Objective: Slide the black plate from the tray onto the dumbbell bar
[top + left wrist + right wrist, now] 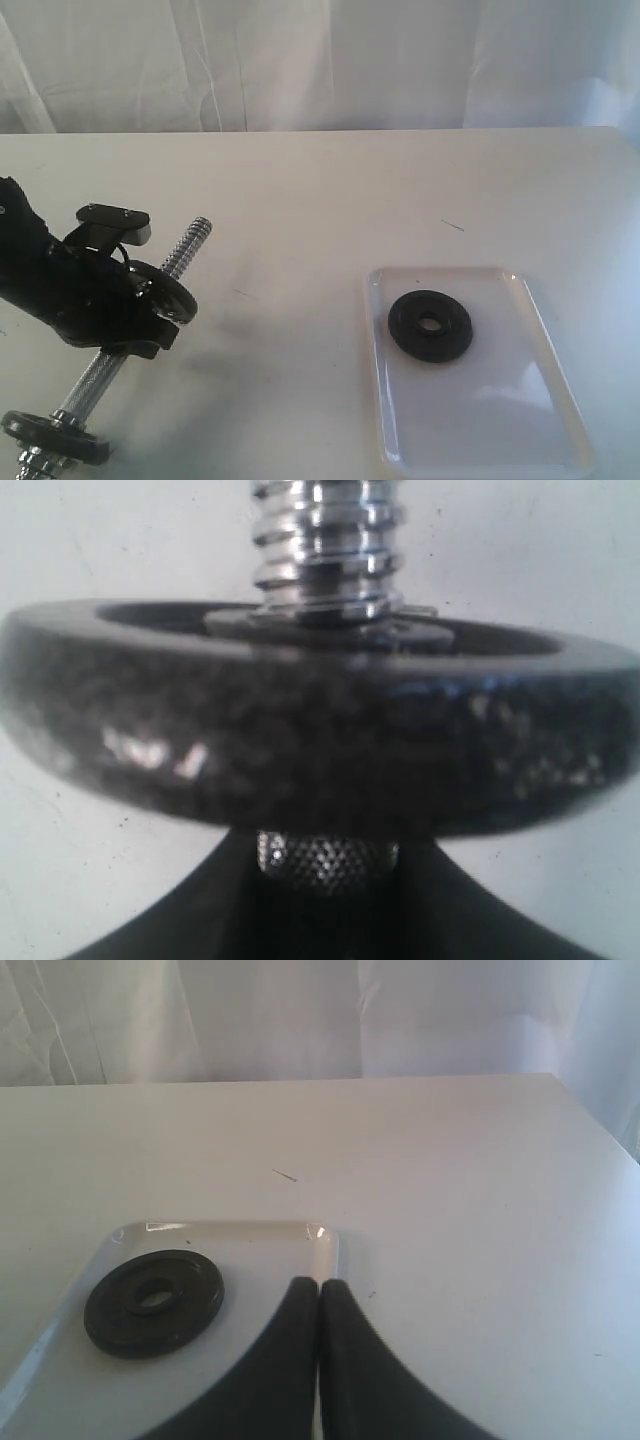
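Note:
The black plate (430, 324) (153, 1302) lies flat in the far part of the white tray (500, 420) (260, 1245), on the right of the table. The dumbbell bar (188, 246) (325, 540) slants across the left side, with its threaded end pointing away and a black disc (55, 436) at its near end. My left gripper (150, 312) (328, 855) is shut on the bar's knurled middle, just in front of another black disc (320, 750). My right gripper (320, 1285) is shut and empty, held well above table height. It does not show in the exterior view.
The white table (320, 200) runs back to a pale curtain (320, 60). Its right edge lies beyond the tray. A small dark mark (452, 225) sits on the tabletop behind the tray.

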### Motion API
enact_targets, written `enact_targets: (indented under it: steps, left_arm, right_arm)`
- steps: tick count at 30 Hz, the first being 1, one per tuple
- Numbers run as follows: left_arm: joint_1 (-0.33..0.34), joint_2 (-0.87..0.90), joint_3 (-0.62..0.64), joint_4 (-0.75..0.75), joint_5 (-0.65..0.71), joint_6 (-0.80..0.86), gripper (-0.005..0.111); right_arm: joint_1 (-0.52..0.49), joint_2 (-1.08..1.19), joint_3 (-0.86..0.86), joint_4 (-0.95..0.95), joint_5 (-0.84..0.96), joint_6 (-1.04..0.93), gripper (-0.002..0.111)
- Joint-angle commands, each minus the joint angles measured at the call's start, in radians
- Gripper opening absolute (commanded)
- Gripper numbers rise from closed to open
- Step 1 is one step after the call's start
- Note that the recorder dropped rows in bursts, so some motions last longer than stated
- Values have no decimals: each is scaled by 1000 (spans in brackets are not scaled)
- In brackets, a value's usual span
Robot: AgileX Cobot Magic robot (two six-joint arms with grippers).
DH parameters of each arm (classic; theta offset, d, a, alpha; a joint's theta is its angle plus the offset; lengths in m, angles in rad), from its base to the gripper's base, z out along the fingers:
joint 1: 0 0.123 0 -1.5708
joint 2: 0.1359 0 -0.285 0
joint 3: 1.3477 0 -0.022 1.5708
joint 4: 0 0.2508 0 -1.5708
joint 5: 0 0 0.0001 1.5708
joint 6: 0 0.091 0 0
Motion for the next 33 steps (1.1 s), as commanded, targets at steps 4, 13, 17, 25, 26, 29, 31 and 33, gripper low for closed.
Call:
enact_targets:
  steps: [4,13,17,25,26,29,31,33]
  left_arm:
    - [-92,-56,-15,-32,-16,190,0]
    - [-118,-56,-15,-36,-22,203,0]
    - [-118,-56,-15,-36,-19,203,0]
    - [-118,-56,-15,-42,10,203,0]
    - [-123,-56,-15,-42,9,205,0]
    - [-141,-56,-15,-43,9,235,0]
    - [-157,-56,-15,-43,9,235,0]
    - [-173,-56,-15,-43,12,235,0]
  right_arm:
    - [-5,-4,2,0,-9,3,0]
    - [-5,-4,2,0,-9,3,0]
    - [-5,-4,2,0,-9,3,0]
    - [-5,-4,2,0,-9,3,0]
    - [-5,-4,2,0,-9,3,0]
    - [-5,-4,2,0,-9,3,0]
    - [-5,-4,2,0,-9,3,0]
    - [-5,-4,2,0,-9,3,0]
